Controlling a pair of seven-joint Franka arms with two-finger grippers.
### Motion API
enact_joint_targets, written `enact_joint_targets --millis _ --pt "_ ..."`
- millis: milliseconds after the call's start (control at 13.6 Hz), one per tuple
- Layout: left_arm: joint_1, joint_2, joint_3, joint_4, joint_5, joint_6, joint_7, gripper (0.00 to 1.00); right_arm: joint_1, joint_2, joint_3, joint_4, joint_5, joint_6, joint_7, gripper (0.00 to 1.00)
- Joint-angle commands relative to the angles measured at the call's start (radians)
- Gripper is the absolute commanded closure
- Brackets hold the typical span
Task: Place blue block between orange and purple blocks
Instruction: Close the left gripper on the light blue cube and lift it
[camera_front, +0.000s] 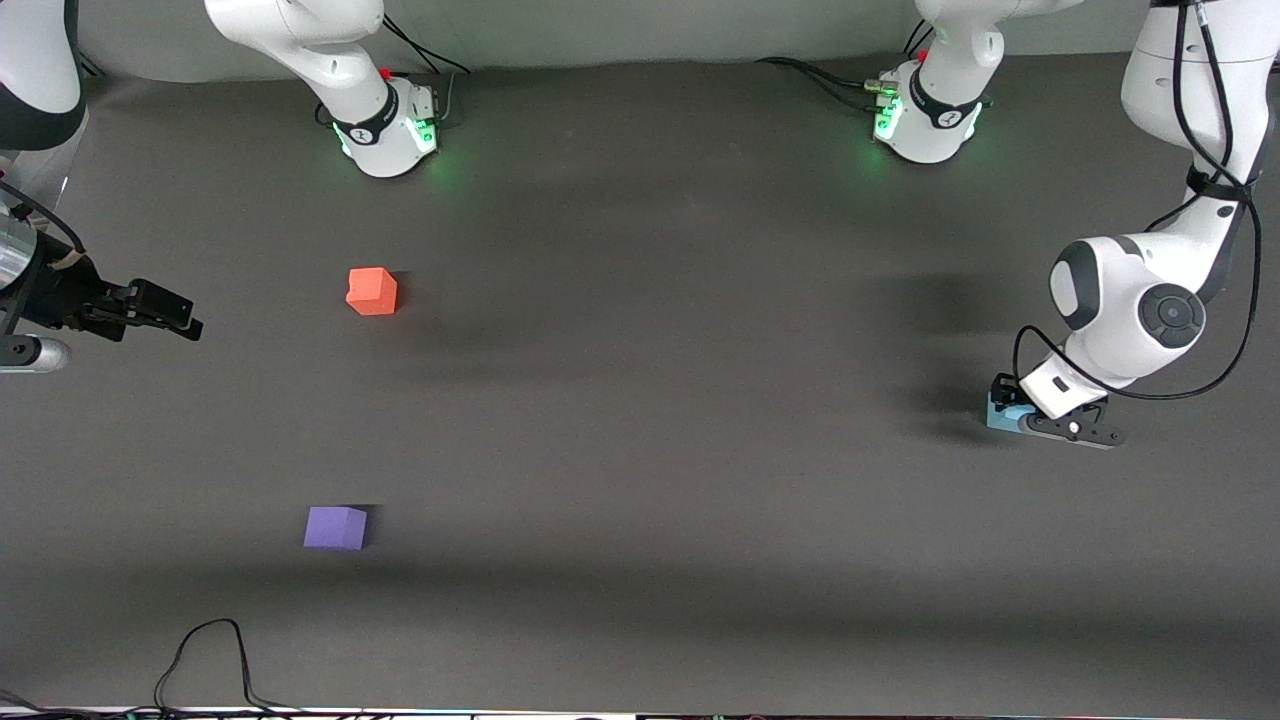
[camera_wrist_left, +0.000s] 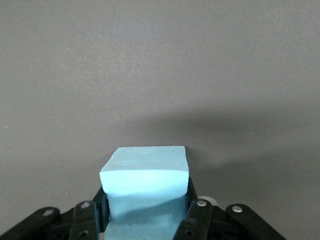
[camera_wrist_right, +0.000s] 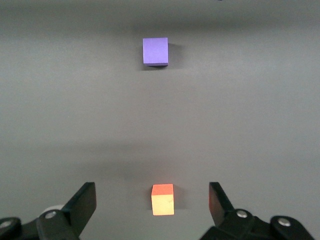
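Observation:
My left gripper (camera_front: 1012, 418) is down at the table at the left arm's end, shut on the blue block (camera_front: 1001, 411). In the left wrist view the blue block (camera_wrist_left: 145, 172) sits between the fingers (camera_wrist_left: 196, 212), its sides pinched in. The orange block (camera_front: 372, 291) and the purple block (camera_front: 335, 527) lie apart toward the right arm's end, the purple one nearer the front camera. My right gripper (camera_front: 185, 318) hangs open and holds nothing. The right wrist view shows the orange block (camera_wrist_right: 163, 199) below the right gripper (camera_wrist_right: 151, 196), with the purple block (camera_wrist_right: 155, 51) farther off.
The two arm bases (camera_front: 390, 130) (camera_front: 925, 115) stand along the back of the dark grey table (camera_front: 660, 400). A black cable (camera_front: 210, 655) loops at the table's edge nearest the front camera.

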Motion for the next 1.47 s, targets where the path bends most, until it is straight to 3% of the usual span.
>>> enact_joint_targets --millis 0,147,368,589,737,884,1105,1400 --pt "0.012 -0.061 0.006 0.094 0.007 -0.183 -0.017 0.64 -0.008 0.003 0.006 0.009 0.005 -0.005 -0.004 0.00" --pt "0.012 -0.110 0.005 0.198 0.007 -0.416 -0.049 0.63 -0.008 0.003 0.006 0.011 0.006 -0.005 -0.004 0.00" --pt "-0.011 -0.191 -0.006 0.258 0.004 -0.584 -0.121 0.63 -0.006 0.002 0.006 0.009 0.008 -0.005 -0.002 0.00" --pt "-0.171 -0.256 -0.018 0.290 -0.005 -0.714 -0.331 0.62 -0.006 0.002 0.006 0.009 0.009 -0.005 -0.001 0.00" --pt "-0.328 -0.237 -0.046 0.350 -0.007 -0.752 -0.559 0.62 -0.008 0.002 0.006 0.008 0.010 -0.007 -0.001 0.00" --pt "-0.478 -0.161 -0.064 0.437 -0.007 -0.739 -0.765 0.62 -0.008 0.000 0.006 0.006 0.010 -0.009 -0.002 0.00" --pt "-0.690 0.038 -0.067 0.660 -0.005 -0.732 -1.011 0.62 -0.008 0.000 0.006 0.008 0.010 -0.009 -0.001 0.00" --pt "-0.877 0.282 -0.066 0.841 0.002 -0.613 -1.186 0.61 -0.006 0.000 0.006 0.008 0.013 -0.009 -0.001 0.00"
